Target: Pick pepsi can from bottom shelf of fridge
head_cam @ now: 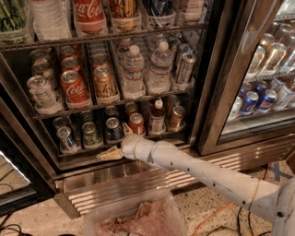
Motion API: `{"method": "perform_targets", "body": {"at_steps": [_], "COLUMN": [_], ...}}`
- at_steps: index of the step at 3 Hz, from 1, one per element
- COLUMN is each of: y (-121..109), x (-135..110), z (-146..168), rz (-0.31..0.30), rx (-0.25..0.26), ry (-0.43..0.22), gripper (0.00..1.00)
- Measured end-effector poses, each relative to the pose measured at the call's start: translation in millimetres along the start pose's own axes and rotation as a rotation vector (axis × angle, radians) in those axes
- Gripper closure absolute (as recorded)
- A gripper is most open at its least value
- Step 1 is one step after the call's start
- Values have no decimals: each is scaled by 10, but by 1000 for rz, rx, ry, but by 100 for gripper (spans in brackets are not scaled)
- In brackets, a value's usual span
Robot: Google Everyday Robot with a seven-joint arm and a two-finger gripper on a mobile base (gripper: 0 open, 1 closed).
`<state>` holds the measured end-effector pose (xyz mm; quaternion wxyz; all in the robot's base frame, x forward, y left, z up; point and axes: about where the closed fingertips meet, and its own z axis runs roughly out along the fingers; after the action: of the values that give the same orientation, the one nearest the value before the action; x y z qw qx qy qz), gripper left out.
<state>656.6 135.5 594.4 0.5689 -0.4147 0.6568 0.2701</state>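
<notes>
Coca-Cola — on two red cans (74,88).

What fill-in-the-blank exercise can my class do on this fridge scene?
The claw sits at the front edge of the ___ shelf of the fridge.
In the picture, the red can stands directly ___ of the pepsi can.
The water bottles stand one shelf ___ the pepsi can.
Missing words: bottom; right; above.

Dim fridge (216,69) interior, glare on the right glass door (269,73) (pincer (107,155) pale at the bottom shelf (80,154) lip)
</notes>
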Motion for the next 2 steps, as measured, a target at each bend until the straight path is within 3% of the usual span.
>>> {"method": "perform_targets", "body": {"at_steps": [2], "y": [-85], "x": [6], "z": [113], "rz": [31], "rx": [35], "ry": [-71], "gripper": [0]}}
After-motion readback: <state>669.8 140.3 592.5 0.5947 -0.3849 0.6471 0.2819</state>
